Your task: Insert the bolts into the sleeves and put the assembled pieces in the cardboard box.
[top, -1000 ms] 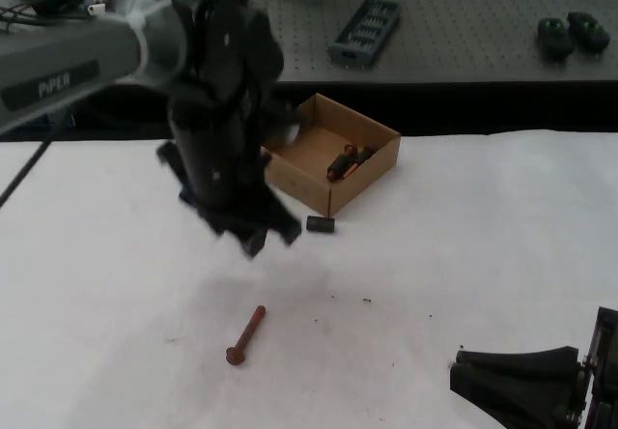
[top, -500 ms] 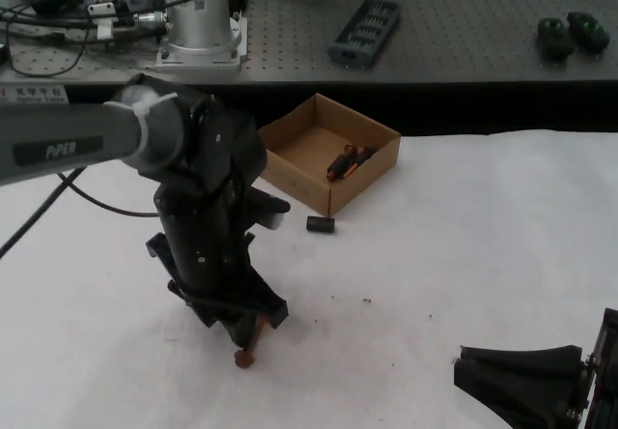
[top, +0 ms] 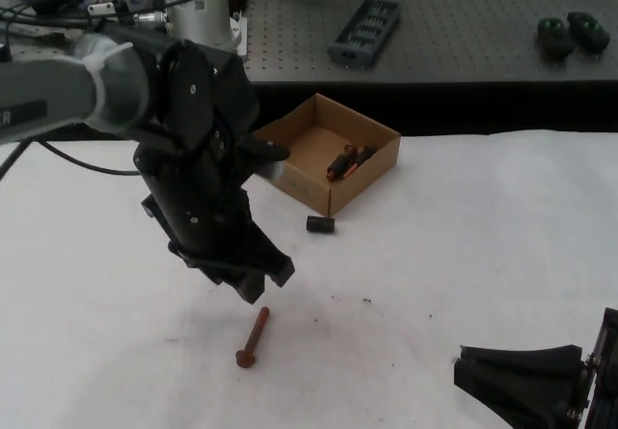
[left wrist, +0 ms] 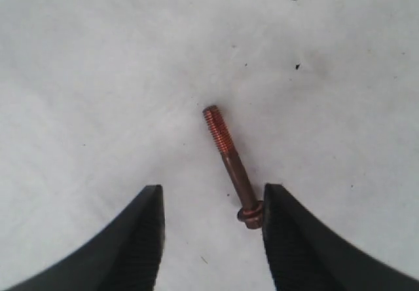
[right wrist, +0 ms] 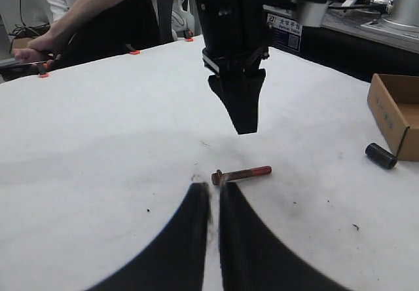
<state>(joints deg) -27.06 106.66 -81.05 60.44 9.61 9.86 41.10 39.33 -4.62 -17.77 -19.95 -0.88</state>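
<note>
Bolt (top: 252,337): lies flat on the white cloth (top: 463,236), well apart from the cardboard box (top: 372,176), on the box's near side. Not gripped.

Left gripper (left wrist: 213,194): fingers spread and empty, hanging over the bolt on the side towards the box. In the left wrist view the bolt head sits just beside one finger.

Right gripper (right wrist: 215,202): fingers closed together, nothing between them, low over the cloth and farther from the box than the bolt.

Sleeve (top: 321,224): on the cloth just beside the box's near wall.

Assembled pieces (top: 346,161): inside the box.
</note>
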